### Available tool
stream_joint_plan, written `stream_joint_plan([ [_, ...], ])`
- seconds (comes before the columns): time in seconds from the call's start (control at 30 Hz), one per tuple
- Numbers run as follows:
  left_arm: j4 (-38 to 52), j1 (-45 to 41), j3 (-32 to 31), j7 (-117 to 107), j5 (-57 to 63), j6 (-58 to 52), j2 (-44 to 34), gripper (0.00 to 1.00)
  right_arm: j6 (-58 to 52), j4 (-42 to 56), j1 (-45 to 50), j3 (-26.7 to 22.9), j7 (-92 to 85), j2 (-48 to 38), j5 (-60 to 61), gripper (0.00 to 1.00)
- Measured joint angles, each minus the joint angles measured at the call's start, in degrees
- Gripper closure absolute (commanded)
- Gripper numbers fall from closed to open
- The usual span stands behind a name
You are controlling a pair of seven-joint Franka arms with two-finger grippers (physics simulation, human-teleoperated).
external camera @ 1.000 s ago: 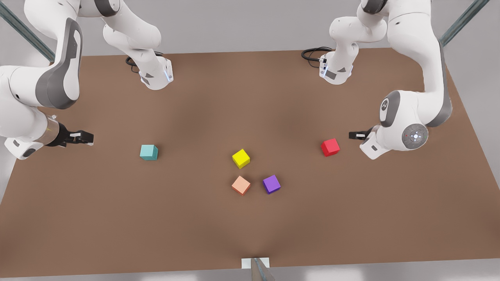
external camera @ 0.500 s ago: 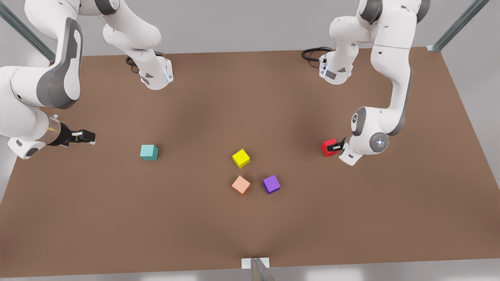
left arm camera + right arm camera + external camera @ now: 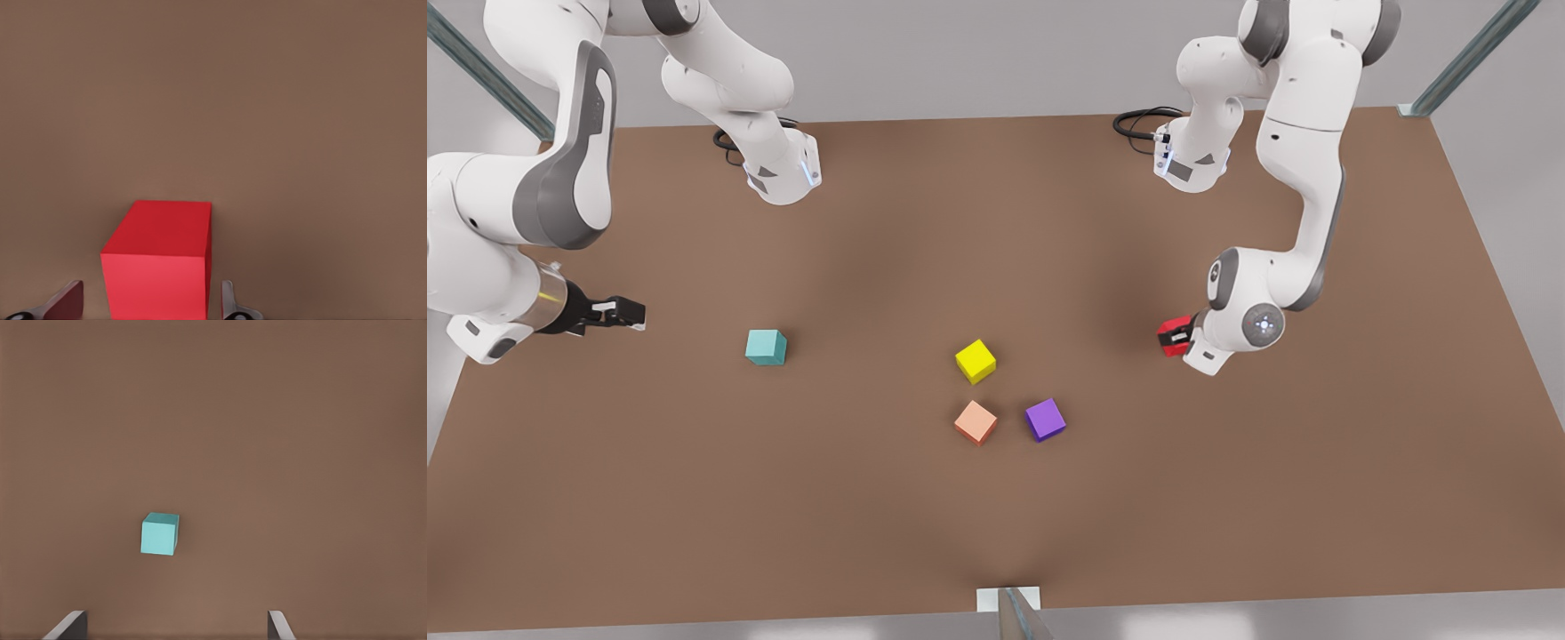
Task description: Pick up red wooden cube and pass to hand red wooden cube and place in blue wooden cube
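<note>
The left gripper (image 3: 1178,337) has come down and forward to the red cube (image 3: 1172,336). One second ago it was above the table, beside the cube and apart from it. Now the cube is between its open fingers (image 3: 230,303), a small gap on each side. The right gripper (image 3: 624,313) has moved a little nearer to the blue cube (image 3: 766,347).

Red cube (image 3: 1172,335) half covered by left gripper (image 3: 1181,338) in front view; finger (image 3: 231,303) roots cropped by wrist frame; fingertip contact beside cube unclear.
</note>
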Motion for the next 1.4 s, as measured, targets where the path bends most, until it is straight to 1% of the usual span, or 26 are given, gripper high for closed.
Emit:
stream_joint_plan([
  [0.13,0.1,0.1,0.0,-0.8,0.2,2.4,2.7,0.00,0.0,0.0,0.0,0.0,-0.1,0.0,0.0,0.00],
  [0.3,0.2,0.2,0.0,-1.5,0.4,4.1,3.5,0.00,0.0,-0.1,0.0,0.0,-0.1,0.0,0.0,0.00],
  [0.33,0.3,0.2,0.0,-1.6,0.4,4.4,3.6,0.09,0.0,-0.1,0.0,0.0,-0.1,0.0,0.0,0.00],
  [0.37,0.3,0.2,0.0,-1.8,0.4,4.7,3.7,0.20,0.0,-0.2,0.0,0.0,-0.2,0.0,0.0,0.00],
  [0.43,0.3,0.2,0.0,-2.0,0.5,5.2,3.7,0.23,0.0,-0.2,0.0,0.0,-0.2,0.1,0.0,0.00],
  [0.53,1.5,0.3,0.0,-2.3,0.0,5.5,3.6,0.24,0.0,-0.3,0.0,0.0,-0.2,0.1,0.0,0.00],
  [0.6,5.9,0.4,-1.1,-2.6,-1.8,5.1,3.9,0.26,0.0,-0.2,0.0,0.1,-0.2,0.3,0.0,0.00],
  [0.67,13.9,0.4,-2.1,-2.9,-3.9,2.0,4.0,0.26,0.1,0.7,0.2,0.2,-0.7,2.4,1.2,0.00],
  [0.73,23.4,0.4,-3.7,-3.2,-7.4,-2.8,5.3,0.26,0.1,6.3,0.1,0.3,-2.6,9.9,7.8,0.00],
  [0.8,29.8,0.3,-6.7,-3.5,-12.2,-6.8,7.5,0.26,0.1,12.6,0.9,1.8,-5.5,19.0,17.9,0.00],
  [0.87,35.5,0.3,-10.4,-3.7,-19.0,-10.1,10.6,0.26,0.6,18.2,1.3,5.3,-9.4,28.0,29.3,0.00],
  [0.93,42.4,0.3,-13.3,-3.9,-27.4,-13.3,15.1,0.26,3.2,19.9,1.5,9.9,-14.3,33.0,37.3,0.00],
  [1.0,47.0,0.3,-15.2,-4.1,-37.1,-15.6,19.4,0.26,7.3,20.3,1.6,13.1,-20.5,35.6,42.7,0.00],
  [1.07,52.2,0.4,-16.6,-4.2,-45.0,-17.2,24.4,0.26,10.8,20.2,1.6,14.8,-27.3,36.9,47.0,0.00],
  [1.13,54.3,0.8,-17.3,-2.6,-52.3,-18.5,27.6,0.26,13.2,20.1,1.9,16.8,-34.6,38.9,51.9,0.00],
  [1.2,54.9,0.8,-18.6,-0.1,-58.6,-19.4,29.7,0.29,14.8,19.7,2.0,17.7,-41.5,40.0,55.7,0.00],
  [1.3,55.0,0.6,-19.3,4.1,-63.5,-20.2,30.8,0.29,16.3,18.9,2.1,18.5,-51.1,40.6,58.7,0.00],
  [1.4,55.0,0.4,-19.4,8.1,-65.7,-20.7,31.0,0.30,17.3,17.7,2.2,19.2,-59.3,40.8,60.9,0.00],
])
